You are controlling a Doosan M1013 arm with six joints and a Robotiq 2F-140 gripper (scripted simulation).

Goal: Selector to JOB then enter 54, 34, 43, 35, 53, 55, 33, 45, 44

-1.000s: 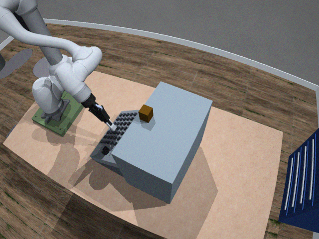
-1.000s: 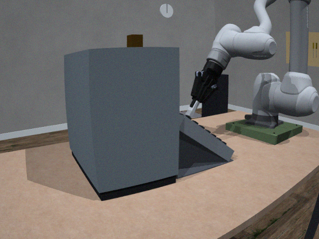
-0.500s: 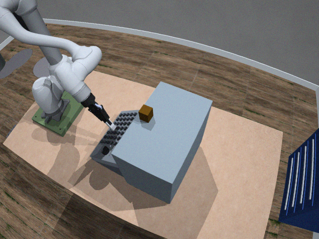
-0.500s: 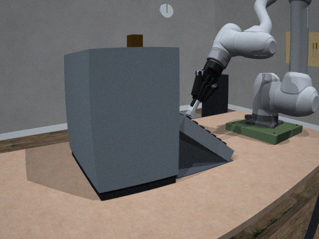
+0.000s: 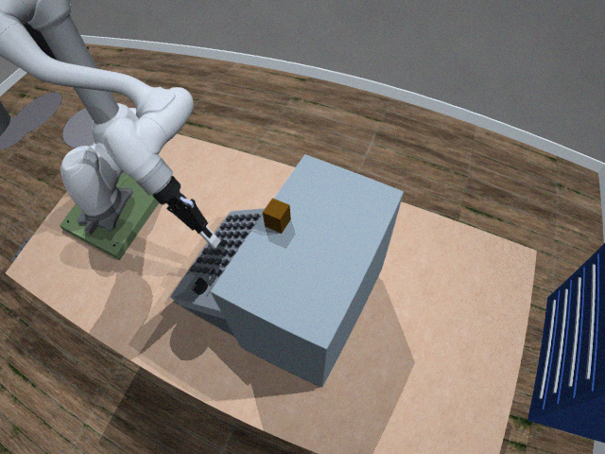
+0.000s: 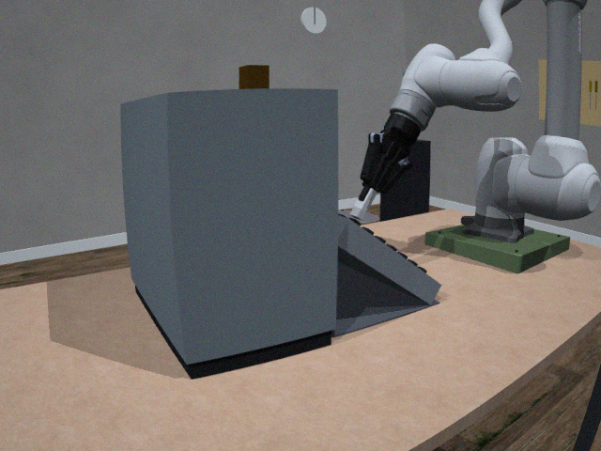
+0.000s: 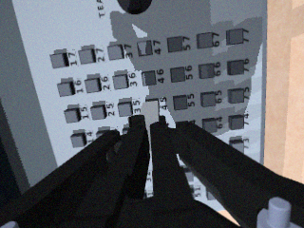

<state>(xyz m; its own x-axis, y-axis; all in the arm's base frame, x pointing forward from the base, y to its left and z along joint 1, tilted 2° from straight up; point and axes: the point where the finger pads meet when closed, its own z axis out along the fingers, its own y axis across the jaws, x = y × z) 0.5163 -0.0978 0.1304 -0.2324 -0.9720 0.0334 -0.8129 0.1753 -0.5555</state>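
The grey sloped keypad (image 5: 178, 295) (image 6: 388, 262) carries rows of dark square keys. My gripper (image 5: 213, 240) (image 6: 358, 214) (image 7: 152, 113) is shut, its pale tips over key 45 in the wrist view, covering most of it; whether they touch or press it I cannot tell. Key 35 (image 7: 125, 108) and key 55 (image 7: 180, 102) show on either side. Keys 34, 44 and 54 are mostly hidden behind the fingers, and 33, 43 and 53 are hidden. The black selector knob (image 5: 199, 286) (image 7: 135, 4) is cut off in the wrist view; its setting is unreadable. No visible key looks lit.
The large blue-grey machine body (image 5: 318, 244) (image 6: 252, 209) rises directly behind the keypad. An orange-brown cube (image 5: 276, 215) (image 6: 254, 77) sits on its top. The arm's green base plate (image 5: 124, 244) (image 6: 516, 259) is on the keypad's other side.
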